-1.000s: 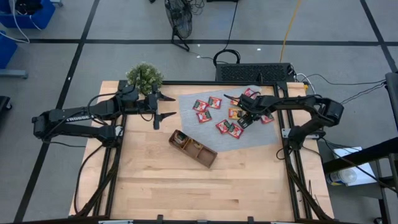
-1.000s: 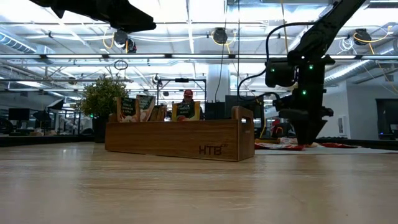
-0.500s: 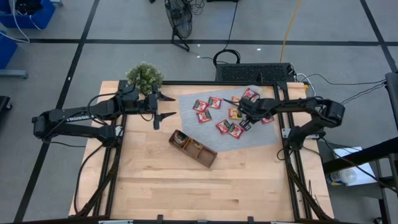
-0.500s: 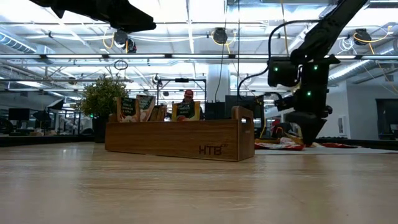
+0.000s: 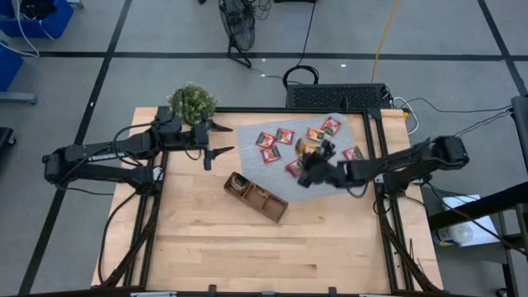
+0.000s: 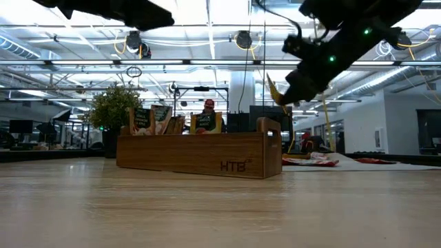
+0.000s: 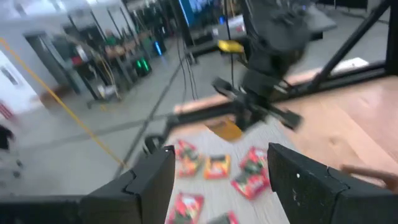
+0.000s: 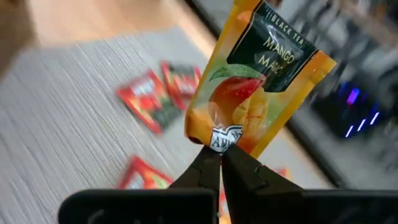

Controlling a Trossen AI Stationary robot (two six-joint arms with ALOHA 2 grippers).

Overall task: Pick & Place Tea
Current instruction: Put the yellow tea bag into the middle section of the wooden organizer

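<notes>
Mango sachet lifted off the mat

The right end effector [image 8: 221, 158] pinches the orange foil mango-tea sachet [image 8: 252, 99] by its edge, above the grey mat [image 5: 272, 183], likely bound for the brown wooden tray [image 5: 256, 197]; the left end effector [image 5: 214, 140] waits open, far left.

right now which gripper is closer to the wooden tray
Right. The right gripper, holding an orange sachet, hangs just past the tray's far right end. The left gripper waits farther off, beyond its left end.
</notes>
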